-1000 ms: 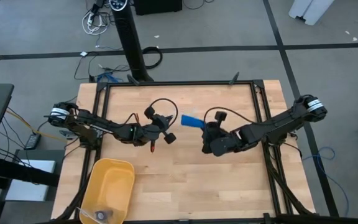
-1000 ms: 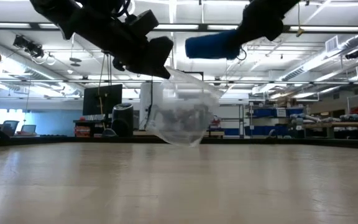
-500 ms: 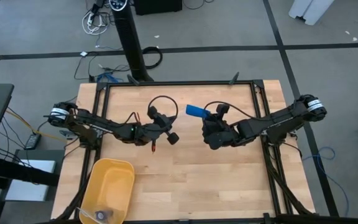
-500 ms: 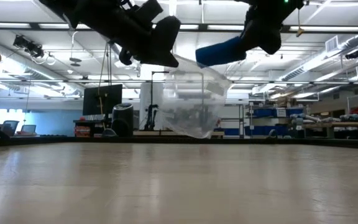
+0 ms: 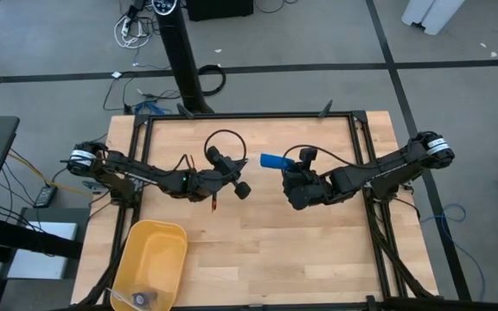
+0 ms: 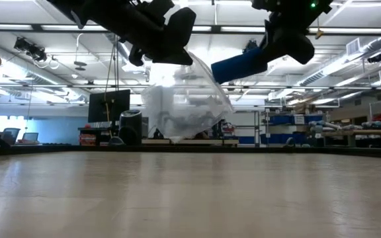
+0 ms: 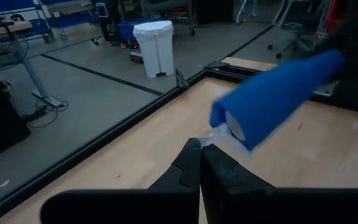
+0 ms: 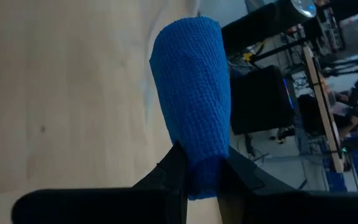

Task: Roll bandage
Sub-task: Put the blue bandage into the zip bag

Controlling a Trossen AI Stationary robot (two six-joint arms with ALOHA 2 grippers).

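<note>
Overhead looks straight down, low looks level across; wrist cameras sit close, all sharing the bandage.

Dark jointed arms (black looping cables)

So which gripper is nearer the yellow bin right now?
Left. The left gripper hangs over mid-table, up and to the right of the yellow bin in the high view. The right gripper, holding the bandage, is farther right.
</note>
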